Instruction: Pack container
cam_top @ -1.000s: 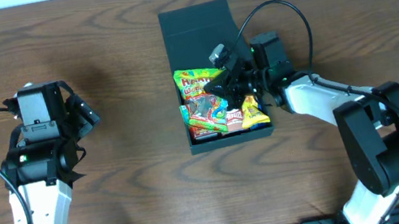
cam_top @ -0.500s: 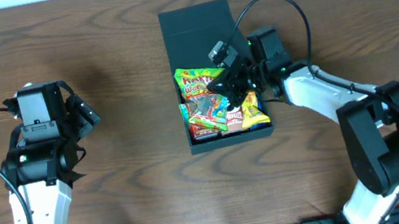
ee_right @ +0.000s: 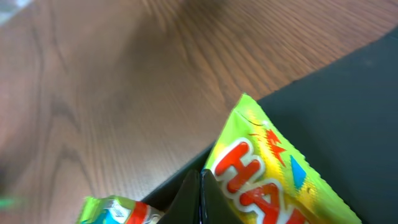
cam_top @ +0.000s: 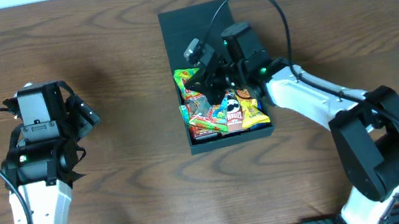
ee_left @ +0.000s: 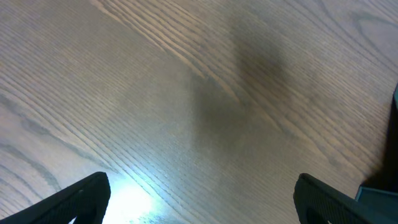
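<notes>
As you view it, container (cam_top: 194, 34): mid-table toward the far edge, lid open flat.
Right gripper (ee_right: 199, 196): your fingers pressed together beside the green bag (ee_right: 267, 168).
Left gripper (ee_left: 205, 199): spread wide, empty, near left edge.

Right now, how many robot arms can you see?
2. The left arm stands at the left of the table, over bare wood. The right arm reaches from the lower right over the snack-filled container. None seems hidden.
</notes>
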Robot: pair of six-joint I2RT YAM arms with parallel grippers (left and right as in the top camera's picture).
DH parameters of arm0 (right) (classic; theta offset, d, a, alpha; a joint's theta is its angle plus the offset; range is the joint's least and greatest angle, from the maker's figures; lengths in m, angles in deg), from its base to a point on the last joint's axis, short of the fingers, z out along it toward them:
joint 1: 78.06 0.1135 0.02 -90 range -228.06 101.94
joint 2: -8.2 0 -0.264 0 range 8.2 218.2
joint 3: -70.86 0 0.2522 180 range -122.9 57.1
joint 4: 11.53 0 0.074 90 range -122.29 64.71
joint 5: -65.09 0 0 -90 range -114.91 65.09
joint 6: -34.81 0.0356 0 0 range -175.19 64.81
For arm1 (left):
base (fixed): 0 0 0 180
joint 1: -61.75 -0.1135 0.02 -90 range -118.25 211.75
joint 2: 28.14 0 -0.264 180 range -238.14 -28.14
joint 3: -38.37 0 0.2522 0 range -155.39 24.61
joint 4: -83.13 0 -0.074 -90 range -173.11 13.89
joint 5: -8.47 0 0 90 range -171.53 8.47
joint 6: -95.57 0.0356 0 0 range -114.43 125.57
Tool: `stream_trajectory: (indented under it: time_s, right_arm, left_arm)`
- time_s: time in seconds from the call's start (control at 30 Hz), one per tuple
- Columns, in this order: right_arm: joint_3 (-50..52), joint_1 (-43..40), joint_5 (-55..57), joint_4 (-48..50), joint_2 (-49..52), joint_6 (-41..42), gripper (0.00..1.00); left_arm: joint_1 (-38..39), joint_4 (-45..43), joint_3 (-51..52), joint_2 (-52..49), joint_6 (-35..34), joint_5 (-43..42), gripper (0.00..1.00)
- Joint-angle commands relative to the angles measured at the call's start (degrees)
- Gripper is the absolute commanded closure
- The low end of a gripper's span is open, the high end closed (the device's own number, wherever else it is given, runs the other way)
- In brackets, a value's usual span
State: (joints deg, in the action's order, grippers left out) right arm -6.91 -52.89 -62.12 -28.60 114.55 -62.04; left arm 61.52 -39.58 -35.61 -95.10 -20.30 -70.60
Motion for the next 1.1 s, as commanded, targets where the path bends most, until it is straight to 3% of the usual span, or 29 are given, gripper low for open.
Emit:
stream_trajectory:
  time_s: [0.0, 0.43, 0.6, 0.83, 1.07]
  right_arm:
    - [-0.9, 0.0, 4.6, 0.2, 1.2, 0.2, 0.99]
    - [-0.9, 0.0, 4.0, 3.7, 12.8, -0.9, 0.99]
    - [-1.6, -0.3, 4.0, 2.8, 11.0, -0.9, 0.99]
    - [-5.3, -1.2, 4.3, -7.1, 3.3, -3.3, 0.99]
    - [-5.3, -0.3, 5.7, -5.6, 2.1, -2.9, 0.99]
  left_arm:
    - [-0.2, 0.2, -0.7, 0.2, 0.2, 1.0, 0.05]
    - [-0.2, 0.2, -0.7, 0.2, 0.2, 1.0, 0.05]
    - [-0.2, 0.2, -0.7, 0.2, 0.2, 1.0, 0.05]
    - [-0.2, 0.2, -0.7, 0.2, 0.2, 1.0, 0.05]
    - [-0.2, 0.2, -0.7, 0.2, 0.2, 1.0, 0.05]
